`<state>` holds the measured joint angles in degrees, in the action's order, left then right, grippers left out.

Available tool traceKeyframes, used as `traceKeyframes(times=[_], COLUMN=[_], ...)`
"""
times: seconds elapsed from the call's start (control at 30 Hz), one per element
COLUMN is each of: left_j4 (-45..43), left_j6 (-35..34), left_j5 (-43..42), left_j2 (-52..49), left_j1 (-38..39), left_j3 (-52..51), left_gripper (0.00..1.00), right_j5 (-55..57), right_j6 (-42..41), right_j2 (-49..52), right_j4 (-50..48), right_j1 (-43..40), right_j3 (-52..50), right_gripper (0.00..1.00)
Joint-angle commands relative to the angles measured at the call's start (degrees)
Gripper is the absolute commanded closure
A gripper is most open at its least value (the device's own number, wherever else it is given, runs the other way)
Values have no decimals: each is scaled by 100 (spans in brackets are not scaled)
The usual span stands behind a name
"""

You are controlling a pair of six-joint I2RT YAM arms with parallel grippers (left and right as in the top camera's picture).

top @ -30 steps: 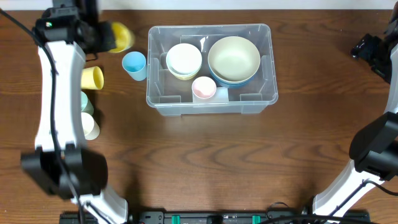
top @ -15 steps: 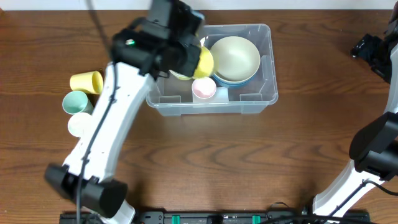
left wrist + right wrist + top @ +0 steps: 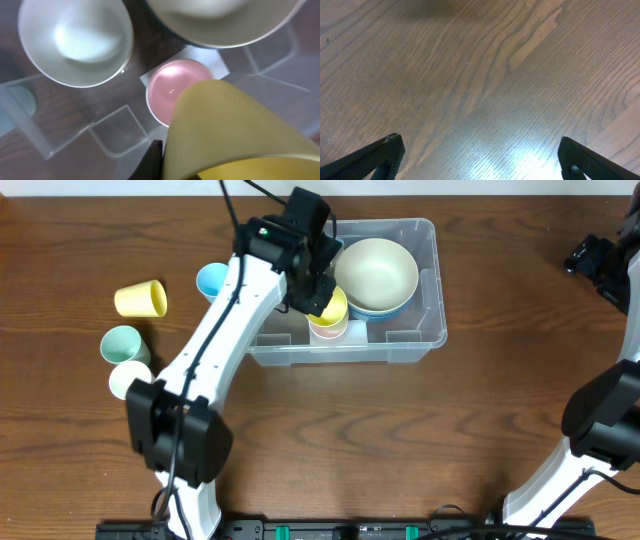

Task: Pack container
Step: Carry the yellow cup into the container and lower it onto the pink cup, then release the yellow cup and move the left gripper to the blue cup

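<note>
We are holding the yellow cup [image 3: 235,135] in our clamped left claw [image 3: 314,290], hovering over the pink cup [image 3: 172,90] inside the container [image 3: 432,330] at mid-counter [image 3: 320,440]. Our right claw [image 3: 480,159] is gaping empty. If we release off-centre, we are risking a tip against the big bowl [image 3: 376,272]

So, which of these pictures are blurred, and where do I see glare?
Left wrist view: the yellow cup is very near the lens and out of focus, and the pink cup behind it is also a little soft. Right wrist view: a bright glare patch lies on the table, while the wood grain elsewhere stays clear. Overhead view: sharp, with only small highlights on the container.
</note>
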<state>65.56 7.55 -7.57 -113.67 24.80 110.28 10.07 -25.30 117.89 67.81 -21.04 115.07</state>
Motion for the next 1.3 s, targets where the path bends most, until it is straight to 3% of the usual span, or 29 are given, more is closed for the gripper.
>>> traceKeyframes(times=[0.0, 0.37, 0.4, 0.47, 0.53, 0.73, 0.97, 1.13, 1.27], left_j4=[-26, -225, -227, -245, -260, -260, -280, -533, -636], left_j6=[59, 61, 61, 61, 61, 52, 33, -326, -885], left_j5=[317, 540, 562, 570, 570, 568, 723, 1596, 1641], left_j2=[-310, -595, -595, -595, -592, -402, 610, 1252, 1241], left_j1=[-13, -13, -13, -13, -13, -13, -144, -750, -1613], left_j3=[9, 9, 9, 9, 9, 42, 264, 267, 267], left_gripper=[94, 92, 83, 52, 41, 41, 43, 42, 42], right_j5=[39, 42, 42, 42, 42, 42, 39, 42, 42], right_j6=[-103, -103, -103, -103, -103, -103, -103, -103, -103], right_j2=[-87, -87, -87, -87, -87, -87, -87, -87, -87], right_j4=[-7, -9, -7, -7, -7, -9, -9, -9, -7], right_j1=[42, 42, 42, 42, 42, 42, 42, 42, 42], right_j3=[20, 20, 20, 20, 20, 20, 20, 20, 20], right_gripper=[1, 1, 1, 1, 1, 1, 1, 1, 1])
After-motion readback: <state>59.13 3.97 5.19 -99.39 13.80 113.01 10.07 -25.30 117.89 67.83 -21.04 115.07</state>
